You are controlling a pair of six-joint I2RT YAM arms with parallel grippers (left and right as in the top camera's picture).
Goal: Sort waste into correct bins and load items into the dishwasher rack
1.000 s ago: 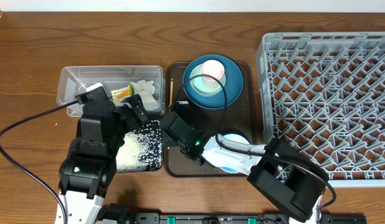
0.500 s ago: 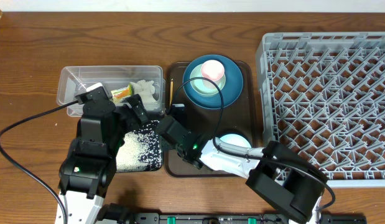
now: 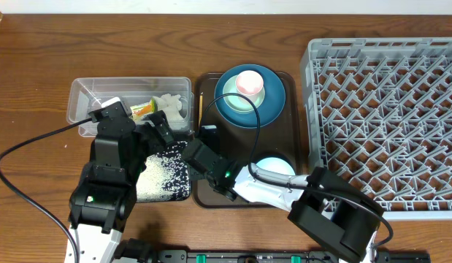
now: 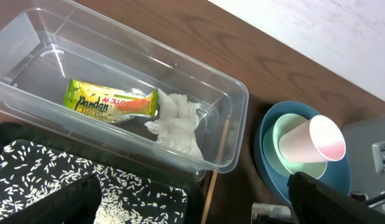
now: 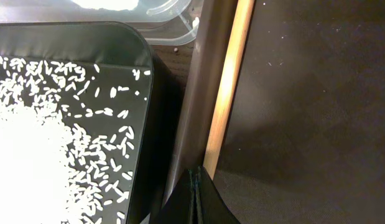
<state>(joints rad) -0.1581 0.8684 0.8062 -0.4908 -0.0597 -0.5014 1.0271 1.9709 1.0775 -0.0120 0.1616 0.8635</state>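
A: Start on the left. The clear tub (image 3: 85,95) holds the snack wrapper (image 4: 111,104) and the napkin (image 4: 178,121), and the black bin (image 5: 86,37) just below it has the rice (image 5: 30,137). The left gripper (image 3: 142,123) hangs over them with its jaws spread wide, carrying nothing.

B: So the waste looks sorted. And the right gripper (image 5: 194,190)?

A: Clenched tight, its tips meeting the near end of the chopstick (image 5: 228,87), which lies along the left rim of the brown tray (image 5: 304,124). I cannot tell whether it is actually pinched.

B: That's the risk. A grip so near the end could let the stick pivot or slip out on the lift, and it could drop into the rice beside it.

A: Further right, the plate (image 3: 273,109) carries the green bowl (image 3: 233,102) and pink cup (image 3: 247,82). A wide swing toward the rack (image 3: 386,117), which holds nothing yet, might clip that cup.
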